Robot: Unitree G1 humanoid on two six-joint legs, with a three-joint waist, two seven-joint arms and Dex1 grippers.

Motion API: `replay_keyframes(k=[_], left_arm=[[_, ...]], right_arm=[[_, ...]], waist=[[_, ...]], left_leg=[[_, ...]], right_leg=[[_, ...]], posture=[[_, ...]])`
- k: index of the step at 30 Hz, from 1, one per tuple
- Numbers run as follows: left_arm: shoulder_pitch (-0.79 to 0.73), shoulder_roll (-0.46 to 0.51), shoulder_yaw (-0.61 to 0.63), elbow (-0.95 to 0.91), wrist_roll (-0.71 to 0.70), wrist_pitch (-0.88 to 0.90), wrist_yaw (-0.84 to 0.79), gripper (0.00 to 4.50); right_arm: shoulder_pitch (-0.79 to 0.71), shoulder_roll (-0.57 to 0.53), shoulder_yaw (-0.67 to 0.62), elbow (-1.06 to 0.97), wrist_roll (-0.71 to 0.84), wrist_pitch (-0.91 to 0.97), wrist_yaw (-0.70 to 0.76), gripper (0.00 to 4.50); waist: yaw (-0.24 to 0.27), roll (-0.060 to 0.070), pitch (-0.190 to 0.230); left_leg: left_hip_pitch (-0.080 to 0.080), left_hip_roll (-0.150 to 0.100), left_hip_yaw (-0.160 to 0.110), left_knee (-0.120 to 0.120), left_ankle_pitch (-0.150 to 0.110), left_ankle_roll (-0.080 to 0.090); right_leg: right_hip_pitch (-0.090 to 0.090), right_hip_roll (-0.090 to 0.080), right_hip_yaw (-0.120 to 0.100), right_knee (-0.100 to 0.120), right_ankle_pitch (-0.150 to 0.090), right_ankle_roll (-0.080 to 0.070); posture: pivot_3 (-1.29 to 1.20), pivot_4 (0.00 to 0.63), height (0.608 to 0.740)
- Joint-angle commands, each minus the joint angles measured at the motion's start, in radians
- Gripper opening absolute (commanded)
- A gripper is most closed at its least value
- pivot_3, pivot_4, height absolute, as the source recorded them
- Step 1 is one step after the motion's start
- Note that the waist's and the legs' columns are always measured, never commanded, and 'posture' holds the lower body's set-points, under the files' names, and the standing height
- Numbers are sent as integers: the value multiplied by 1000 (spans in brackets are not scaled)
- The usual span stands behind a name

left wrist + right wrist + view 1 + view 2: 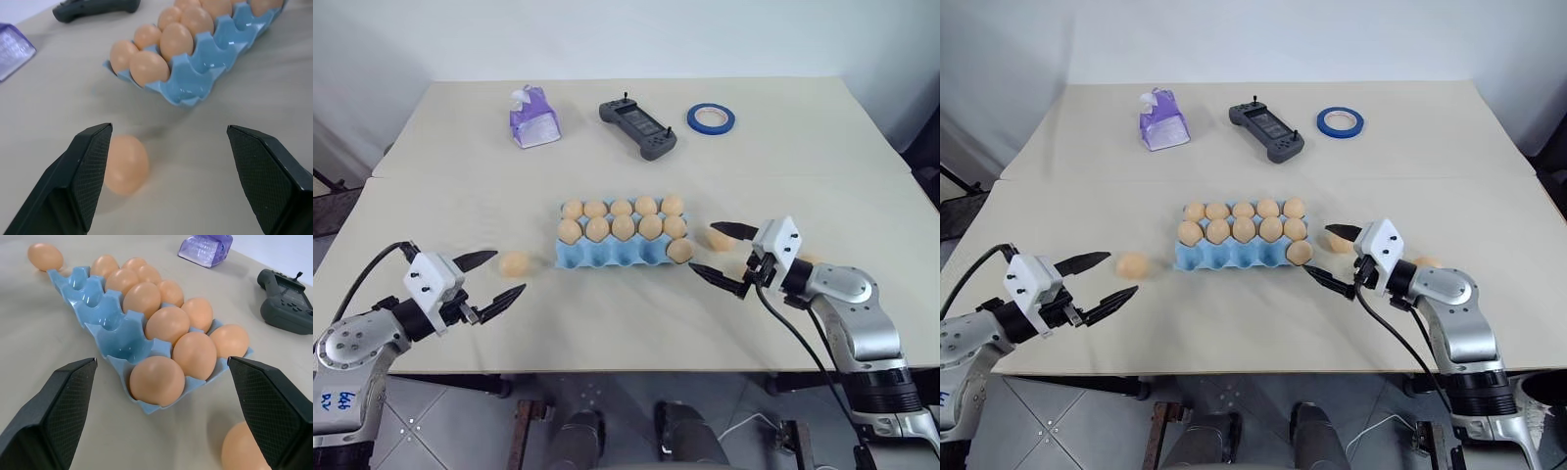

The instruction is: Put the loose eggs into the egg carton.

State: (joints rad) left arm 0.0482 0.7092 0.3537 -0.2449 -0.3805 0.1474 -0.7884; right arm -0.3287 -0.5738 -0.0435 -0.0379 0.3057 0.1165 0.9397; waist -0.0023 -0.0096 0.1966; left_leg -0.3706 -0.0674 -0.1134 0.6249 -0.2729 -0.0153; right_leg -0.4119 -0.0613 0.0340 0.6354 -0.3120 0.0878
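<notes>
Though near eggs (514,262), tools wide, empty.

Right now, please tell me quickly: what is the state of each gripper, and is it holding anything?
Left gripper: open, holding nothing; a loose egg lies just ahead of it.
Right gripper: open, holding nothing, beside the egg carton.

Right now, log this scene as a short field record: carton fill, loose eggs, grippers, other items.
carton: egg carton, back two rows full, front row one egg at its right end, four cups empty
loose eggs: one left of carton, others right of it
left gripper: open, near left egg
right gripper: open, by a right egg
other: tissue pack, controller, tape roll
</notes>
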Motion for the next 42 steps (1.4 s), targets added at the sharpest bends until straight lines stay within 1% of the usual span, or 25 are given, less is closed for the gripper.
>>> replay_keyframes(k=[1, 4, 8, 11, 13, 15, 17, 21, 23, 25, 30, 37, 39, 42], left_arm=[[-28, -8, 4, -25, -24, 2, 9, 4004], [-51, -12, -29, -21, -17, 9, 0, 4004], [-75, -17, -96, -16, -9, 4, -32, 4004], [-118, -42, -168, -9, -8, 5, -51, 4004], [-141, -51, -217, -9, -9, 8, -78, 4004], [-179, -63, -271, 3, -2, 5, -105, 4004], [-214, -77, -301, 21, 1, 5, -116, 4004], [-263, -90, -333, 58, 4, -3, -141, 4004], [-286, -94, -339, 78, 6, -7, -148, 4004], [-300, -96, -339, 93, 1, -4, -158, 4004], [-297, -97, -335, 95, -10, 0, -181, 4004], [-269, -100, -325, 81, -4, -5, -178, 4004], [-258, -101, -318, 74, -3, -7, -168, 4004], [-228, -95, -294, 52, -1, -10, -148, 4004]], right_arm=[[19, -11, -37, -58, 39, 18, -11, 4500], [58, -28, -95, -105, 69, 56, -45, 4500], [161, -62, -227, -186, 104, 108, -113, 4500], [311, -87, -355, -231, 98, 107, -144, 4500], [403, -81, -432, -249, 102, 101, -165, 4500], [502, -52, -518, -251, 104, 79, -197, 4500], [565, -23, -564, -246, 110, 62, -222, 4500], [613, 31, -557, -217, 84, 25, -265, 4500], [609, 47, -537, -196, 77, 12, -274, 4500], [575, 45, -509, -163, 73, 4, -270, 4500], [505, -16, -466, -83, 72, -8, -213, 4500], [276, -155, -392, 192, 37, -44, -108, 4500], [194, -182, -356, 289, 20, -58, -77, 4500], [83, -190, -284, 403, 0, -61, -19, 4500]], waist=[[0, 0, 0], [2, 0, 0], [9, 0, 0], [20, 0, 0], [26, 0, 0], [27, 0, 0], [27, 0, 0], [11, 0, 0], [0, 0, 0], [-5, 0, 0], [-2, 0, 0], [-1, 0, 0], [-2, 0, 0], [-4, 0, 0]], left_leg=[[0, 0, 0, 0, 0, 0], [0, 0, 0, 1, -1, 0], [-1, 0, 0, 3, -2, 1], [-1, 0, 0, 3, -3, 2], [-1, 0, 1, 3, -3, 2], [-1, 0, 1, 3, -3, 3], [-1, 0, 2, 4, -3, 3], [1, 2, 7, 4, -3, 4], [2, 2, 10, 4, -3, 5], [3, 3, 12, 5, -2, 6], [3, 3, 14, 6, 0, 8], [2, 3, 16, 6, 0, 8], [2, 3, 16, 6, 0, 8], [2, 3, 16, 6, 0, 8]], right_leg=[[0, 0, 0, 0, 0, 0], [0, 0, 0, 0, 0, 0], [0, 0, 0, -1, 0, 1], [2, 0, 0, -3, 1, 2], [2, 0, 1, -4, 1, 2], [2, 1, 1, -4, 1, 2], [3, 1, 2, -4, 2, 3], [3, 2, 6, -4, 4, 4], [3, 3, 8, -4, 6, 3], [3, 4, 11, -4, 7, 4], [3, 5, 13, -6, 11, 4], [3, 4, 14, -7, 13, 6], [3, 5, 14, -7, 13, 5], [3, 5, 14, -7, 13, 5]], posture=[[0, 150, 740], [0, 150, 740], [0, 150, 740], [0, 150, 740], [0, 150, 740], [0, 150, 740], [0, 150, 740], [0, 150, 740], [0, 150, 740], [0, 150, 740], [0, 150, 740], [0, 150, 740], [0, 150, 740], [0, 150, 740]])
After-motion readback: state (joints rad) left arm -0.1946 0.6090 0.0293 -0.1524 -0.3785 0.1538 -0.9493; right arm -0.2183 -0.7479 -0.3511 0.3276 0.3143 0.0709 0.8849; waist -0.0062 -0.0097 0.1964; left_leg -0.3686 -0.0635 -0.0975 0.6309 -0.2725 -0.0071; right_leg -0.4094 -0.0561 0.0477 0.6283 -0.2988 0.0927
